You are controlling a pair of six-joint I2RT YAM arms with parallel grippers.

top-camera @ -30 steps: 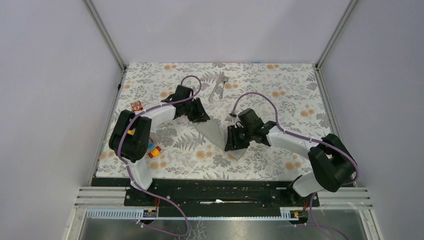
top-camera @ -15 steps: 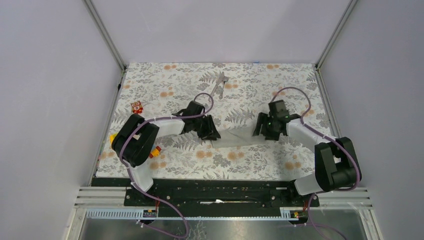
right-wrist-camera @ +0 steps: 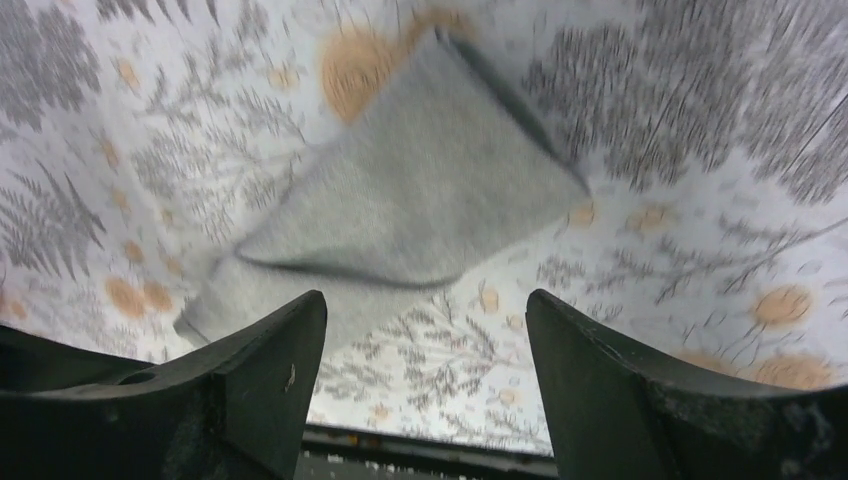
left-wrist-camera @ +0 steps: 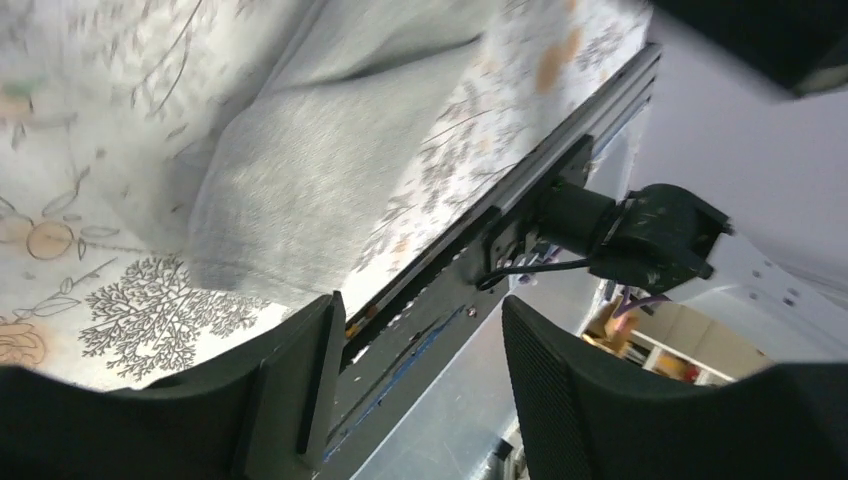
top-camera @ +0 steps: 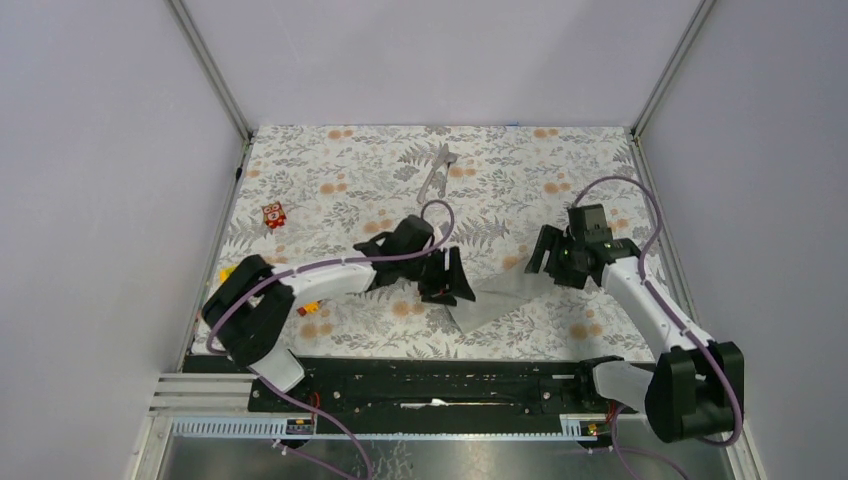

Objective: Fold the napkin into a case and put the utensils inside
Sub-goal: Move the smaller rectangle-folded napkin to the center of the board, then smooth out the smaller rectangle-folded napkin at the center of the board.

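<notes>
The grey napkin (top-camera: 492,299) lies folded on the floral cloth near the table's front edge, one layer doubled over another (right-wrist-camera: 420,200). Whether it forms a case I cannot tell. My left gripper (top-camera: 457,288) is at the napkin's left end, open and empty; in its wrist view (left-wrist-camera: 420,390) the napkin (left-wrist-camera: 320,170) lies beyond the fingertips. My right gripper (top-camera: 548,260) hovers at the napkin's right end, open with nothing between its fingers (right-wrist-camera: 425,380). The silver utensils (top-camera: 437,169) lie together at the far middle of the table, well apart from both grippers.
Small colourful toy blocks sit at the left: one red (top-camera: 273,213), one by the left arm's link (top-camera: 312,309), one yellow at the edge (top-camera: 227,272). The black base rail (top-camera: 440,380) runs just in front of the napkin. Grey walls enclose the table.
Both grippers carried the napkin to the right and spread apart, then opened and let it go. It now rests on the cloth. The right arm swung right, the left reached right.
</notes>
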